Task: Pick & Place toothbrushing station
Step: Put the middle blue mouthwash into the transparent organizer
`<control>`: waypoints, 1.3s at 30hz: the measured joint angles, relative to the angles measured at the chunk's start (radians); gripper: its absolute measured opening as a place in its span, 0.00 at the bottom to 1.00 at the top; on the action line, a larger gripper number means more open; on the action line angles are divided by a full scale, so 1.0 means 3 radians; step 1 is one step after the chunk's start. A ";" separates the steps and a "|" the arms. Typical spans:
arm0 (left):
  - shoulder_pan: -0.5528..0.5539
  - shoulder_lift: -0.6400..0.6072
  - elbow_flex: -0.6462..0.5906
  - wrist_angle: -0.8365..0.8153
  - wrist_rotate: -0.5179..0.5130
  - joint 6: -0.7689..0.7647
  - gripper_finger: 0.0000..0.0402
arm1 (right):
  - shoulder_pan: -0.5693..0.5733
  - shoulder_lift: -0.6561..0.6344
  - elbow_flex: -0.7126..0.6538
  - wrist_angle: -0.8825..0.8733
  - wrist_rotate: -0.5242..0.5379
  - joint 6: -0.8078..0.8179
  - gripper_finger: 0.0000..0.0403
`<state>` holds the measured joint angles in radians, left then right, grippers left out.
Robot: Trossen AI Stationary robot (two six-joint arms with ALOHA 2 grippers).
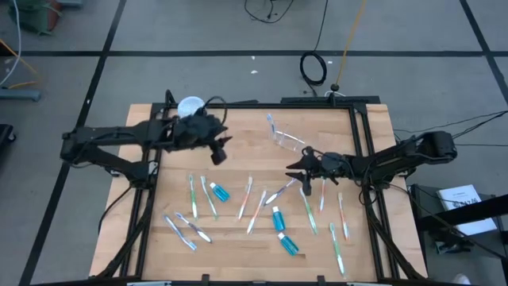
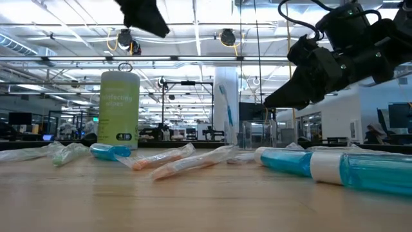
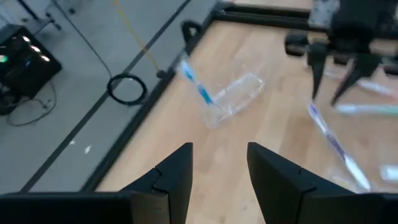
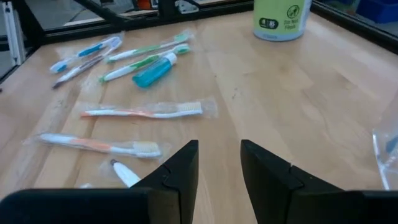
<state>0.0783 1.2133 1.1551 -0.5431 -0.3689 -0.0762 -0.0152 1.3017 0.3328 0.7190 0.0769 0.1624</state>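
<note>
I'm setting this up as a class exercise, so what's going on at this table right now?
Two robot arms hang over a wooden table strewn with wrapped toothbrushes and blue toothpaste tubes. Neither holds anything. The left gripper is open near the light-green canister. The right gripper is open beside the clear cup, which stands upright with one blue toothbrush in it.

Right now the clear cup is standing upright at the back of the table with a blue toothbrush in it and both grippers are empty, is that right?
Yes: the clear cup stands upright, as the low view shows. The rest holds: it is toward the back of the table, a blue toothbrush sticks out of it, and the left gripper and right gripper are open and empty.
</note>
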 joint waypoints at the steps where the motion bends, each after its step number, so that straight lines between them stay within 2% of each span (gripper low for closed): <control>1: -0.0028 -0.0063 -0.0155 0.0221 0.0016 0.0006 0.40 | 0.0000 0.0007 0.0000 0.0021 -0.0004 0.0093 0.28; 6: -0.0059 -0.0335 -0.0855 0.0948 0.0096 0.0064 0.40 | 0.0200 0.0031 0.0012 0.0149 -0.0070 0.0261 0.26; 8: -0.0010 -0.0389 -0.1022 0.1195 0.0075 0.0077 0.40 | 0.0375 0.0069 0.0125 0.0138 0.0058 0.0133 0.24; 10: 0.0054 -0.0411 -0.1102 0.1485 0.0039 0.0067 0.40 | 0.0543 0.0115 0.0331 0.0148 0.0181 -0.0009 0.21; 13: 0.0130 -0.0417 -0.1133 0.1725 0.0032 0.0076 0.40 | 0.0777 0.0204 0.0776 -0.0009 0.0175 -0.0151 0.18; 18: 0.0171 -0.0409 -0.1133 0.1803 0.0035 0.0097 0.40 | 0.1136 0.0607 0.1647 -0.0975 0.0271 -0.0070 0.18; 21: 0.0168 -0.0408 -0.1133 0.1803 0.0037 0.0096 0.40 | 0.1262 0.0950 0.2145 -0.1618 0.0429 0.0235 0.19; 24: 0.0168 -0.0408 -0.1133 0.1801 0.0115 0.0096 0.40 | 0.1311 0.1213 0.2474 -0.2277 0.0442 0.0659 0.20; 31: 0.0168 -0.0406 -0.1133 0.1790 0.0399 -0.0021 0.40 | 0.1265 0.1388 0.2533 -0.3293 0.0437 0.1392 0.32; 35: 0.0166 -0.0394 -0.1135 0.1757 0.0479 -0.0054 0.40 | 0.1168 0.1388 0.2533 -0.3482 0.0440 0.1814 0.42; 39: 0.0168 -0.0394 -0.1135 0.1768 0.0477 -0.0115 0.40 | 0.1117 0.1388 0.2534 -0.3398 0.0428 0.2679 0.50</control>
<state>0.1287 1.0950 0.8146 -0.0128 -0.2256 -0.1106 0.3199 1.7180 1.0931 -0.3005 0.2055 0.9661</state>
